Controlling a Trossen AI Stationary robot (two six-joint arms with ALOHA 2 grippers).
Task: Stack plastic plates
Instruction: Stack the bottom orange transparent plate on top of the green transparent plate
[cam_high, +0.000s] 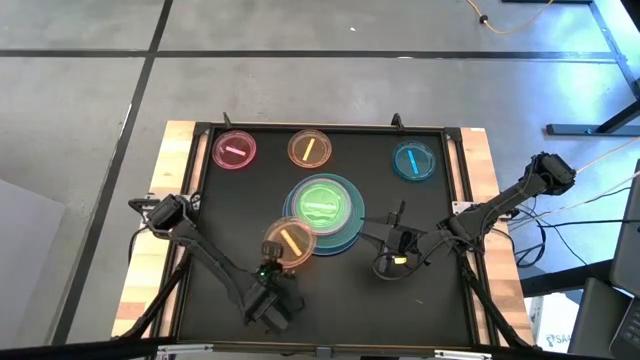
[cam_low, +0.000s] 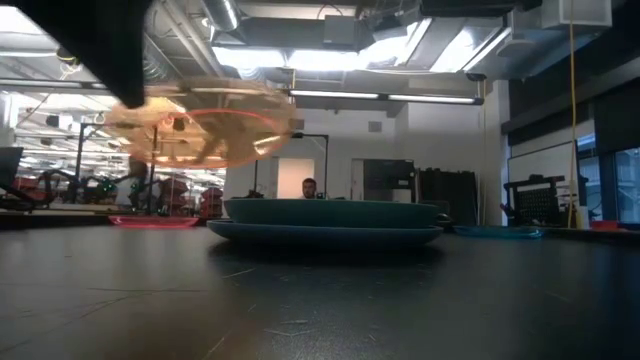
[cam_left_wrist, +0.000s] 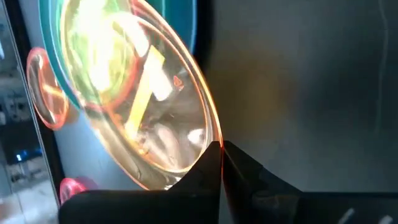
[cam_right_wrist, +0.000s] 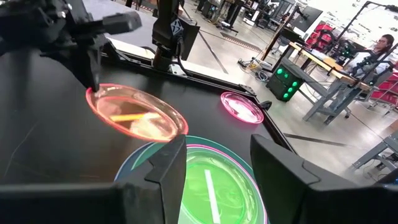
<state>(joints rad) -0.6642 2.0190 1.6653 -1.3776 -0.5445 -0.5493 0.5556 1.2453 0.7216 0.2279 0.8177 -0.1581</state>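
My left gripper (cam_high: 270, 264) is shut on a small translucent orange plate (cam_high: 289, 241) with a yellow stripe, held in the air by the near-left edge of the central stack. In that stack a green striped plate (cam_high: 322, 204) lies on a pink-rimmed one and on large teal and light-blue plates (cam_low: 330, 222). My right gripper (cam_right_wrist: 217, 168) is open and holds nothing; it hovers just right of the stack, fingers pointing at the green plate (cam_right_wrist: 211, 186). Small pink (cam_high: 235, 150), orange (cam_high: 309, 148) and cyan (cam_high: 414, 160) plates lie flat along the far side. My left gripper pinches the orange plate by its near rim (cam_left_wrist: 214, 148) between the two fingers (cam_left_wrist: 205, 171), coming from the table's near side. The plate (cam_low: 200, 125) is lifted clear of the table, a little tilted, and reaches out from the fingers toward the stack.
The work surface is a black mat (cam_high: 330, 300) with a raised frame on a wooden table. Bare mat lies near the front and right of the stack. A person (cam_low: 309, 188) sits in the room far behind the table.
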